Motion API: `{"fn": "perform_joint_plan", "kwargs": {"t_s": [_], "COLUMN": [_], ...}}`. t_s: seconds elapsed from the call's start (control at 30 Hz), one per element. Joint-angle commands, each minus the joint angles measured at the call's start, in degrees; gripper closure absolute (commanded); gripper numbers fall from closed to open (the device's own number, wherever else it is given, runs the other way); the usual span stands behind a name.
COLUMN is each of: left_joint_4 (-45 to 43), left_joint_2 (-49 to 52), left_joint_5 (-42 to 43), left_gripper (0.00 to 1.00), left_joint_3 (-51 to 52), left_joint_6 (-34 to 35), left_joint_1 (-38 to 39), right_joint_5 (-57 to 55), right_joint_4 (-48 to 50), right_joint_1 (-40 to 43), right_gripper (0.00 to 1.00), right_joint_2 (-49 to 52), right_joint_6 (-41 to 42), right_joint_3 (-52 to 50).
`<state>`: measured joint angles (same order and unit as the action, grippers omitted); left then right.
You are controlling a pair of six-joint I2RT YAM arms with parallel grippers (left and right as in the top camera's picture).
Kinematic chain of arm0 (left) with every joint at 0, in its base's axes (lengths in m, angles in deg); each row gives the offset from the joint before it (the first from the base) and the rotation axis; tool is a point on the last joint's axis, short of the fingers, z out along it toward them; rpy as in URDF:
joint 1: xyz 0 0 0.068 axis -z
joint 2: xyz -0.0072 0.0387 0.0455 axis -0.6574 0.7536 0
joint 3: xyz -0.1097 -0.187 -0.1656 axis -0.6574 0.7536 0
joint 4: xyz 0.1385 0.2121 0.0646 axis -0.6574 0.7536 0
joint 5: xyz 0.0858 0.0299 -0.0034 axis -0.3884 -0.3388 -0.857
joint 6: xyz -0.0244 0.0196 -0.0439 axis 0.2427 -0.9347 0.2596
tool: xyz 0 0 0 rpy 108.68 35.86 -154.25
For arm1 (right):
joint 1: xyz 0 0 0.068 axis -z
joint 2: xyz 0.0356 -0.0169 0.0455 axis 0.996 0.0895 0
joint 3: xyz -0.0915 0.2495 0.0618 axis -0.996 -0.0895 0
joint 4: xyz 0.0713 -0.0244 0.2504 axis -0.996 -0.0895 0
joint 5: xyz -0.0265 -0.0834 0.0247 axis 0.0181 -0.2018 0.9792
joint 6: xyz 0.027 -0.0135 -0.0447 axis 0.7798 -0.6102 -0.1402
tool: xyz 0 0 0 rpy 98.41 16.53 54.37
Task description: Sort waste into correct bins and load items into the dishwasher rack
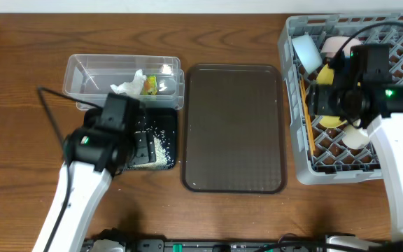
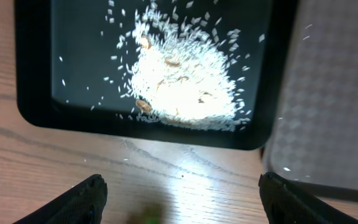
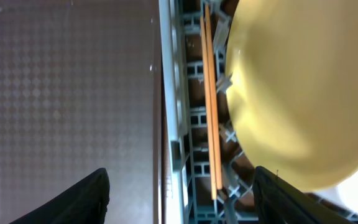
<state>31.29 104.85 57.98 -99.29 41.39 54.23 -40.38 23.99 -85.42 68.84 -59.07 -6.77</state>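
The right gripper (image 3: 180, 186) hung with its jaws wide apart and held nothing. Just below it, inside the dishwasher rack (image 3: 178, 74), was the yellow plate (image 3: 297, 93). Beside the plate the chopsticks (image 3: 211, 99) lay with their long axis along the rack wall next to the brown tray (image 3: 67, 93). The right arm was the nearer one. The left gripper (image 2: 182, 196), also wide open and empty, hovered near the black tray (image 2: 79, 37), which held the rice (image 2: 185, 87). The clear tub (image 1: 89, 73) held the tissue (image 1: 126, 87) and the wrapper (image 1: 150, 85).
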Motion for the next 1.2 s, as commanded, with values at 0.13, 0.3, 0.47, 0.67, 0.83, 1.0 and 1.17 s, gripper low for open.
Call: {"fn": "perform_joint_plan", "kwargs": {"t_s": [0.13, 0.3, 0.47, 0.67, 0.83, 1.0, 1.17], "left_joint_4": [-2.54, -5.33, -5.18, -5.18, -5.18, -5.18, -5.18], "left_joint_2": [-22.10, -36.74, -43.65, -45.16, -45.16, -45.16, -45.16], "left_joint_5": [0.48, 0.24, 0.26, 0.26, 0.26, 0.26, 0.26], "left_gripper": [0.19, 0.19, 0.19, 0.19, 0.19, 0.19, 0.19], "left_joint_3": [6.60, 10.47, 10.40, 10.40, 10.40, 10.40, 10.40], "left_joint_6": [-2.64, -2.40, -2.43, -2.43, -2.43, -2.43, -2.43], "left_joint_1": [0.63, 0.66, 0.66, 0.66, 0.66, 0.66, 0.66], "right_joint_5": [-0.35, -4.09, -4.11, -4.11, -4.11, -4.11, -4.11], "right_joint_4": [11.21, 16.20, 12.90, 4.04, -1.90, -4.11, -4.22], "right_joint_1": [0.09, 0.11, 0.11, 0.11, 0.11, 0.11, 0.11], "right_gripper": [0.12, 0.01, 0.01, 0.01, 0.01, 0.01, 0.01], "right_joint_2": [-20.22, -37.77, -48.89, -52.57, -52.48, -52.48, -52.48], "right_joint_6": [0.87, 1.07, 1.07, 1.07, 1.07, 1.07, 1.07], "right_joint_3": [-19.54, -31.85, -36.52, -36.85, -36.87, -36.87, -36.87]}}
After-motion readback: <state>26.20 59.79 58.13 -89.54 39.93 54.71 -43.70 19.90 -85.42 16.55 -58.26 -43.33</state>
